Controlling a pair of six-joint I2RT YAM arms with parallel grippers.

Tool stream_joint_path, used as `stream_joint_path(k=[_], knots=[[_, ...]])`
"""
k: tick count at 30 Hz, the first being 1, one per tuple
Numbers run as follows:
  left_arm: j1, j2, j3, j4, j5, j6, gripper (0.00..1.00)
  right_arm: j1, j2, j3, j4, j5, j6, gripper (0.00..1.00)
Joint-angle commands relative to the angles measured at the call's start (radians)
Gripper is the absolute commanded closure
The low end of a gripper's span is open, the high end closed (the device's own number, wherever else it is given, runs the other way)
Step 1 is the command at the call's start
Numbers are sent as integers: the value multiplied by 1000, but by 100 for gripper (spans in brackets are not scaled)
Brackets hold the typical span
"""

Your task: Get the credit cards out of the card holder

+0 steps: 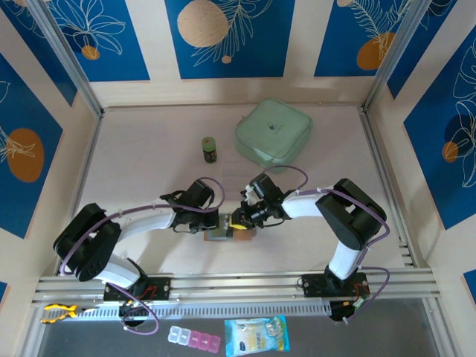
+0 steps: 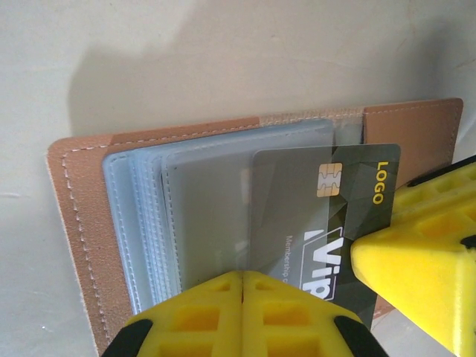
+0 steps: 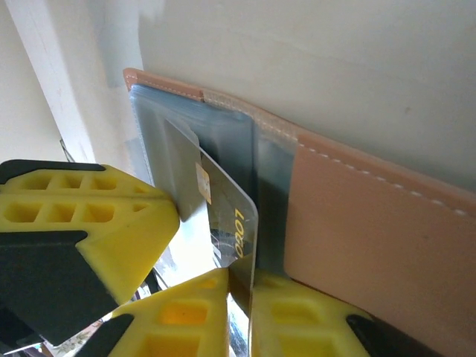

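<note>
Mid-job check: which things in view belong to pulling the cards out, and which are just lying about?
Job:
card holder, lying open
grey card, partly out of its pocket, pinched by right gripper
left gripper, shut, over the holder's sleeves

Lying about:
mint-green case
small green jar
pill box
blue sachet

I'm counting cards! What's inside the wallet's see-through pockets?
One grey card with a gold chip and yellow LOGO pokes partly out of the top pocket. The pockets underneath are covered, hiding any others.
</note>
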Motion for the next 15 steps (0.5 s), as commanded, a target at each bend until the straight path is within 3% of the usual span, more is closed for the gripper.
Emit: stream_joint_path(k=[1, 15], knots=[[-9, 19, 2, -60, -9, 13, 100, -6, -20, -19, -3, -18, 5, 88], [-9, 0, 9, -65, -12, 8, 100, -33, -131, -19, -199, 28, -102, 93]])
